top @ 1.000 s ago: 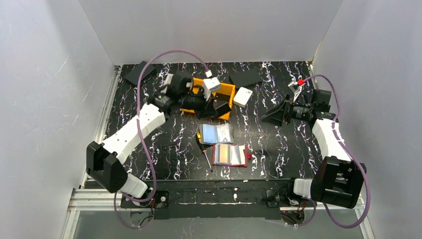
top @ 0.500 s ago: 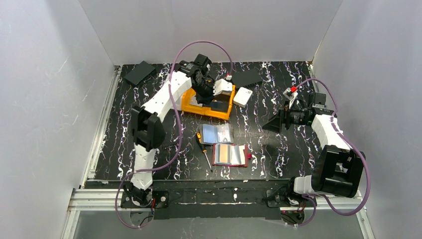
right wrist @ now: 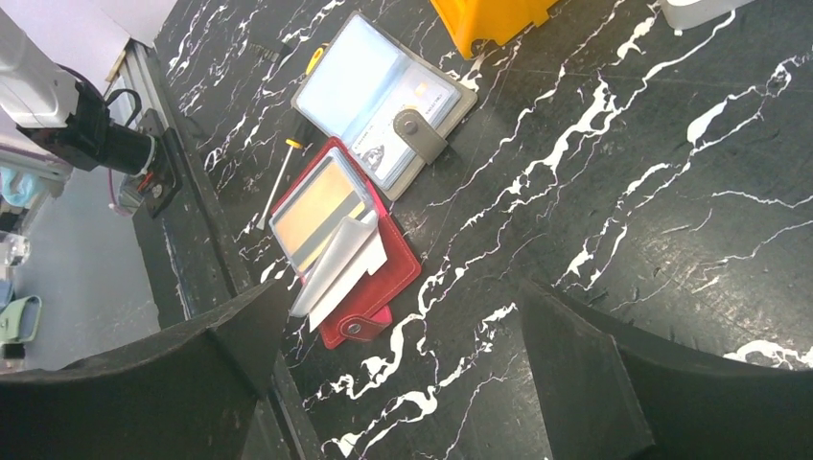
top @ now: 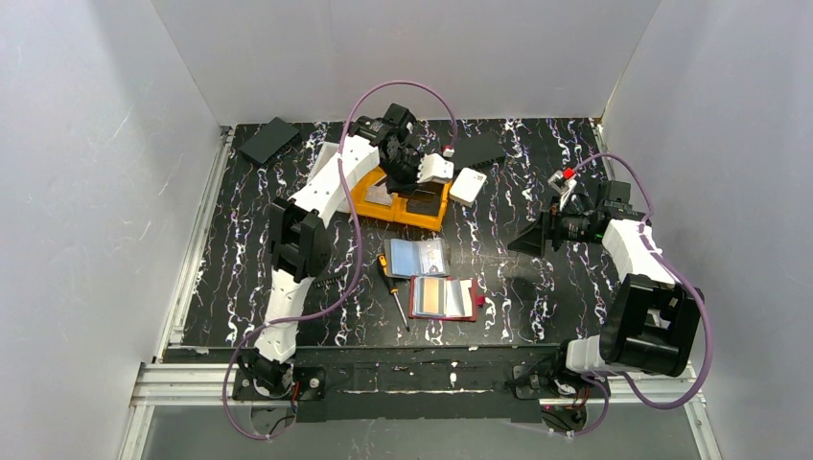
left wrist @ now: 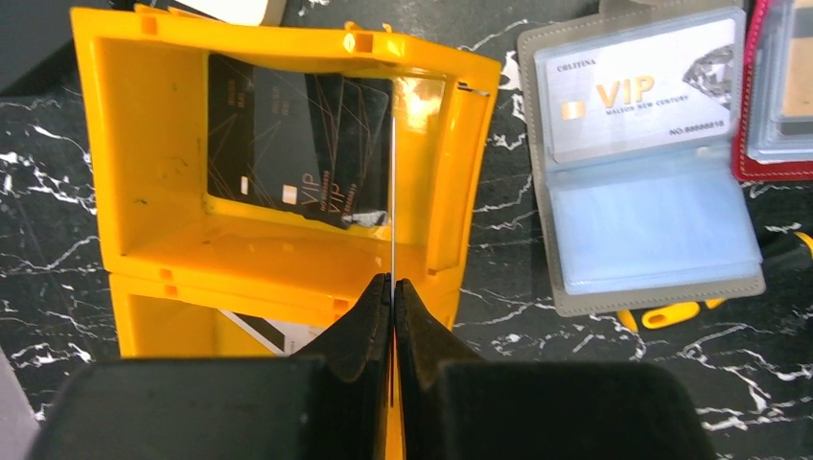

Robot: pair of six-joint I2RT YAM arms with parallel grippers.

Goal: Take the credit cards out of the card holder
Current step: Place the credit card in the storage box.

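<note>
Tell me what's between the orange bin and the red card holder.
The open grey card holder lies between them; the top view shows it best.

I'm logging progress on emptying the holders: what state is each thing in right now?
left gripper: shut on card, edge-on above yellow bin.
right gripper: open, empty.
grey card holder: open, VIP card in pocket.
red card holder: open, cards inside.
yellow bin: black cards inside.
screwdriver: lying flat.

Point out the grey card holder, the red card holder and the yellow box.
grey card holder (left wrist: 657,230), left wrist view, lower clear sleeve.
red card holder (right wrist: 395,261), right wrist view, red cover.
yellow box (left wrist: 144,163), left wrist view, left wall.
</note>
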